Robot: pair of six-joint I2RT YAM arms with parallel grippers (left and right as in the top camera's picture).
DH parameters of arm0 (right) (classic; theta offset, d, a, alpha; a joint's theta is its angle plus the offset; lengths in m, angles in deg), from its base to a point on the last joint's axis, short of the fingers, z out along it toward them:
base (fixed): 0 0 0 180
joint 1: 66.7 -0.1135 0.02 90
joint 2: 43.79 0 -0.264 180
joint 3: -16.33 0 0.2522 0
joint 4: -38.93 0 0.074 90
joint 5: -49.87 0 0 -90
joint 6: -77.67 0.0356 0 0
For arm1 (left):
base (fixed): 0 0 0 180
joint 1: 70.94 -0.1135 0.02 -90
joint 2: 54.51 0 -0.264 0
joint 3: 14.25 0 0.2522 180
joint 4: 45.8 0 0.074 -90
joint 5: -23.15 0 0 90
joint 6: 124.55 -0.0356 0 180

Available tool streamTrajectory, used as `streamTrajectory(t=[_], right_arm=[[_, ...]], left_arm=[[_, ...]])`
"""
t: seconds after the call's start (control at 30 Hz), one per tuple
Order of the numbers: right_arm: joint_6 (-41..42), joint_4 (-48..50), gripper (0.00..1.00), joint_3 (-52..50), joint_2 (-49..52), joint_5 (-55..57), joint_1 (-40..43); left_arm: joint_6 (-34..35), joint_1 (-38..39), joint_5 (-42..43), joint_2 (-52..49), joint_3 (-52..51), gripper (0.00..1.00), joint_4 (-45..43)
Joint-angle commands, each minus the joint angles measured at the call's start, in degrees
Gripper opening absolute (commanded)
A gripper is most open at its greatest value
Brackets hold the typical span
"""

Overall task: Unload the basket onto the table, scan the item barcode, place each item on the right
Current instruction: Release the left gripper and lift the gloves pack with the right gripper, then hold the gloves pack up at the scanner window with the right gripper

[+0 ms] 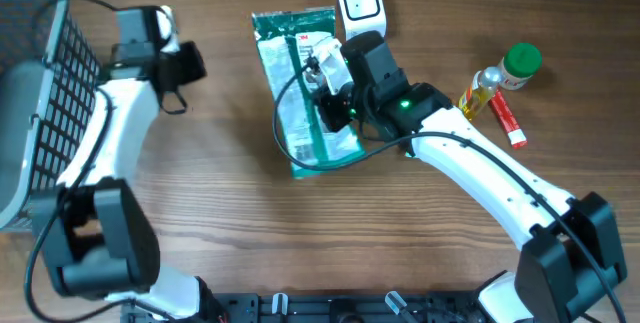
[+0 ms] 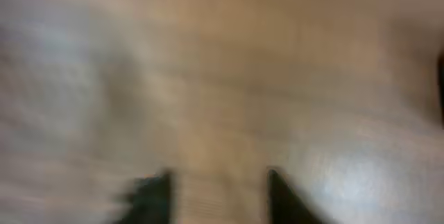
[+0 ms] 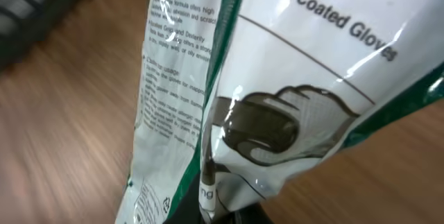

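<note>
Pinching the glove packet [image 1: 285, 53], the right end effector [image 1: 328, 103] is closed; the left end effector [image 2: 218, 196] stands parted; the bottle [image 1: 495, 81] holds yellow liquid.

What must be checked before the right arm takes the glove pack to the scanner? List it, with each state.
1. Right gripper shut on the glove pack: ok, a fold of the pack is pinched between its fingers.
2. Barcode turned toward the scanner: cannot tell, no barcode shows in any view.
3. Way to the scanner free: ok, it stands just past the pack's far end with nothing between.
4. Left gripper off the pack: ok, open, empty, well apart over bare wood.
5. Bottle and red tube out of the way: ok, both lie on the other side of the right arm.
</note>
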Motion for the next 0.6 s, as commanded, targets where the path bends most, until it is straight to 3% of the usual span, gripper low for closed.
streamTrajectory(t=[0.0, 0.07, 0.17, 0.3, 0.47, 0.57], right_arm=[[-11.6, -3.6, 0.04, 8.9, -2.6, 13.5, 0.2], [-15.8, -4.4, 0.04, 13.7, -2.6, 20.2, 0.2], [-28.5, -1.2, 0.04, 19.1, -2.6, 29.6, 0.2], [-49.7, 12.6, 0.04, 19.1, -1.2, 38.0, 0.2], [-65.7, 26.6, 0.04, 19.1, 8.5, 42.2, 1.9], [-73.5, 43.5, 0.04, 19.1, 18.0, 42.7, 4.0]], left_arm=[[-2.7, -4.2, -1.0, 2.0, 0.7, 1.0, -2.7], [-2.6, -4.7, -1.0, 2.0, 0.7, 1.0, -1.9], [-2.6, -4.7, -1.0, 2.0, 0.7, 1.0, -1.4], [-2.6, -4.7, -1.0, 2.0, 0.7, 1.0, -1.4], [-2.6, -4.7, -1.0, 2.0, 0.7, 1.0, -1.4], [-2.6, -4.7, -1.0, 2.0, 0.7, 1.0, -1.4]])
